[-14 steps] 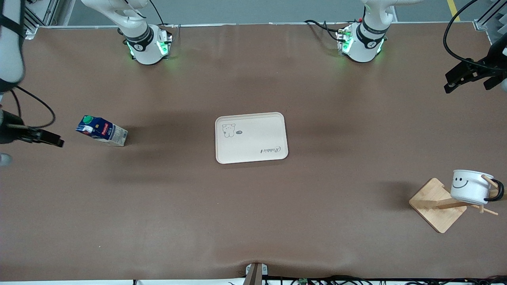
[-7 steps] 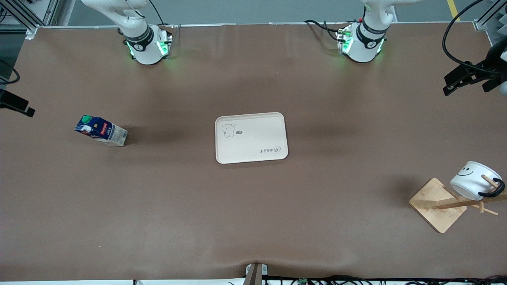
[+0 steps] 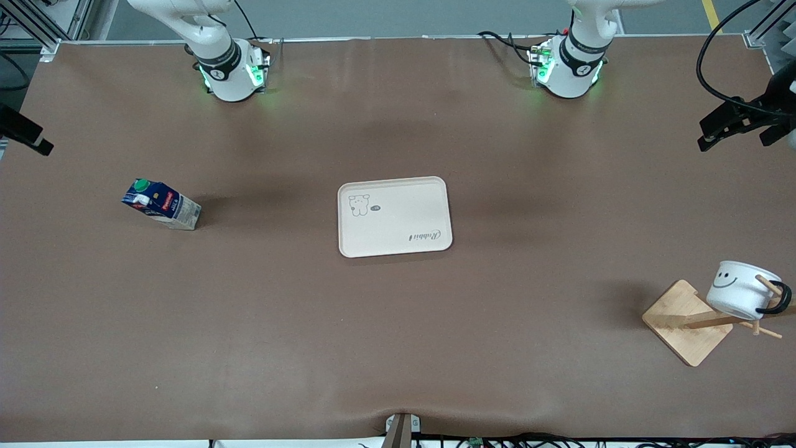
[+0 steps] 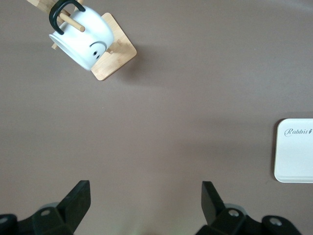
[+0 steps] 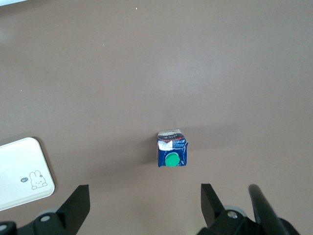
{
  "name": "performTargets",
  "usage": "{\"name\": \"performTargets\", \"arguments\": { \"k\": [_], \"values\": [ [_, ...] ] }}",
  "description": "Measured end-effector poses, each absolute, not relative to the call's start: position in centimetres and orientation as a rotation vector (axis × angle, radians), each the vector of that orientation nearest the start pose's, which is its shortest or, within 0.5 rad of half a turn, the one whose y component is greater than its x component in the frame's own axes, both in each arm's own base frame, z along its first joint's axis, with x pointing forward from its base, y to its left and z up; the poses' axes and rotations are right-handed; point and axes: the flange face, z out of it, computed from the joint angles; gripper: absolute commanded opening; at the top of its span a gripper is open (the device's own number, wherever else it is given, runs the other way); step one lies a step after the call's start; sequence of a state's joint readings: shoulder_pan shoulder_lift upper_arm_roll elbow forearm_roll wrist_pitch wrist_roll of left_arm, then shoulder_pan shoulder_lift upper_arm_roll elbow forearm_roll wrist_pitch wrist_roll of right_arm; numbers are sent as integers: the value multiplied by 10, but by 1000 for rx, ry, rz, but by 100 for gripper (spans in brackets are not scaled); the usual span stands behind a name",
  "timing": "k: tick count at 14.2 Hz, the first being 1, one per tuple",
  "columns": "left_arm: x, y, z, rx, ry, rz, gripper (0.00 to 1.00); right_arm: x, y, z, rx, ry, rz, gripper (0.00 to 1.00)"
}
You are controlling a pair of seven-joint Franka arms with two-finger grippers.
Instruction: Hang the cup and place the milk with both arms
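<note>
The white smiley cup (image 3: pixel 740 292) hangs by its black handle on a peg of a wooden rack (image 3: pixel 681 317) at the left arm's end of the table; it also shows in the left wrist view (image 4: pixel 85 41). The blue milk carton (image 3: pixel 163 205) with a green cap stands on the table toward the right arm's end, and shows in the right wrist view (image 5: pixel 171 149). My left gripper (image 3: pixel 715 127) is open and empty, up in the air over the table's edge at the left arm's end, its view (image 4: pixel 145 200) on the cup, the rack and part of the tray. My right gripper (image 3: pixel 28 134) is open and empty, high over the other end (image 5: pixel 145 203).
A cream tray (image 3: pixel 393 216) with a rabbit drawing lies in the middle of the table, between the milk and the rack. Its edge shows in both wrist views (image 4: pixel 296 152) (image 5: pixel 22 171). Cables run along the table's front edge.
My right gripper has drawn away from the milk toward the robots' side of the table. The cup swung on its peg and hangs lower again. The left gripper barely moved.
</note>
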State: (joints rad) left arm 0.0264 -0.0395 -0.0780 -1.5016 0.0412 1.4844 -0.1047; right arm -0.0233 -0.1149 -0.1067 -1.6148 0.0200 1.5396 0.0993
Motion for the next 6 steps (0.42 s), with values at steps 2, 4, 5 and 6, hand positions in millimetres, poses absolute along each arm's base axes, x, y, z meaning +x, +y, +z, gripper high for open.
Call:
{"name": "performTargets", "arguments": {
  "k": [2, 4, 5, 6],
  "values": [
    [533, -24, 671, -3098, -87, -40, 100, 517, -66, 655, -3088, 363, -82, 100],
    [533, -27, 670, -3098, -81, -38, 100, 525, -64, 645, -3072, 384, -84, 100],
    [533, -28, 669, -3098, -75, -36, 100, 528, -63, 642, -3047, 395, -73, 100],
    [534, -30, 668, -3098, -71, -33, 100, 529, -62, 641, -3030, 399, -69, 100]
  ]
}}
